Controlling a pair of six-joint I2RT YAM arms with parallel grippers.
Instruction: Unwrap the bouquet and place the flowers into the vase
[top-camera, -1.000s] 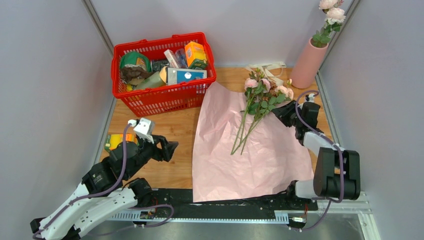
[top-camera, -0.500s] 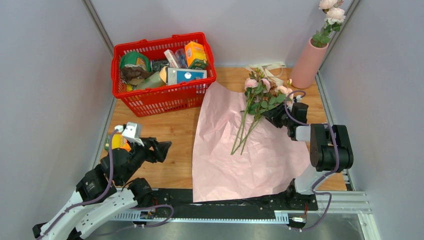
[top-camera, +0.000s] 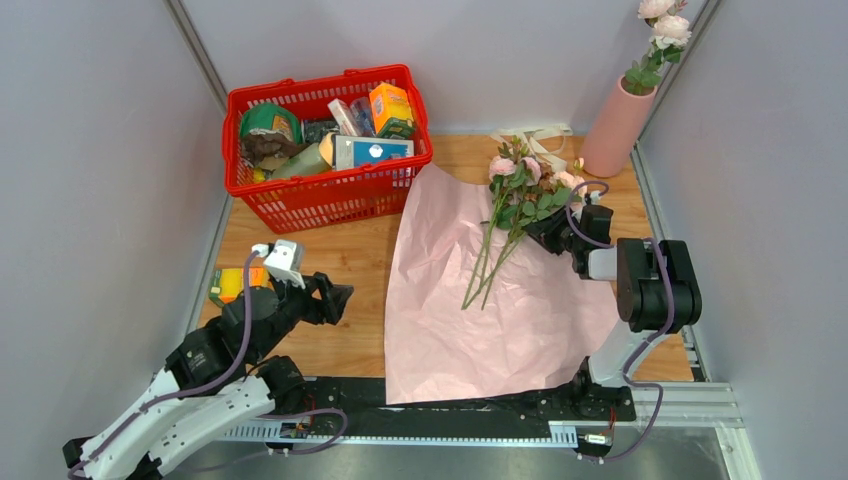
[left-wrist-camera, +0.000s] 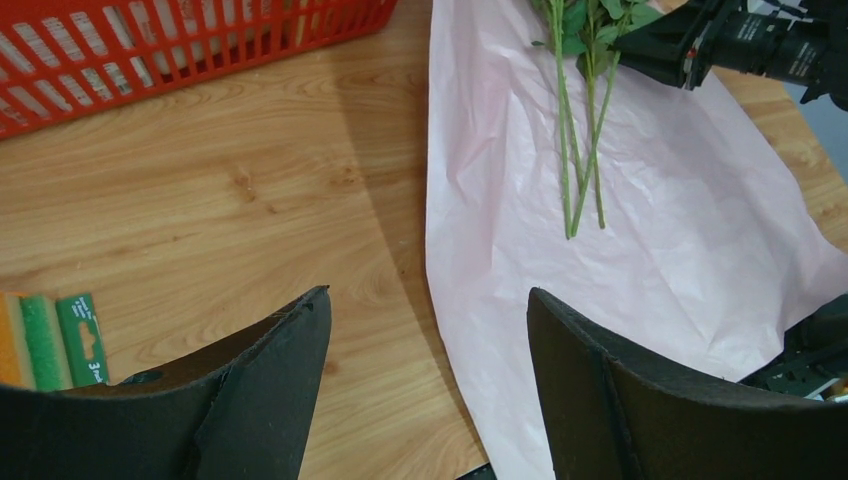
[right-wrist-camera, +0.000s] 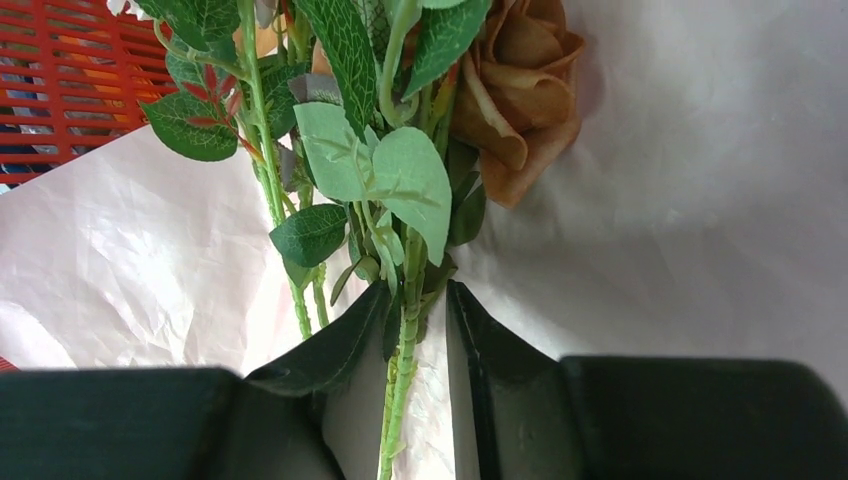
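Cropped at right wrist view's top: flowers (right-wrist-camera: 370, 180). Lying on paper (top-camera: 500, 330), blooms far, stem ends near-left. Narrow around stems, grip unclear: right gripper (right-wrist-camera: 415, 300). Wide, empty: left gripper (left-wrist-camera: 428, 300).

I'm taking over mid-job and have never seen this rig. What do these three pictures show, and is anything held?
Two robot arms are bolted at the near edge of the table, each ending in a two-finger gripper. The wide picture comes from a fixed camera above and behind them; the other two come from a camera on each wrist, black fingers at the bottom. On the table are a pink paper sheet with loose flowers on it, a red basket of groceries, and a pink vase holding roses. The left gripper is open and empty. The right gripper has its fingers either side of flower stems; whether it pinches them yet I cannot tell.
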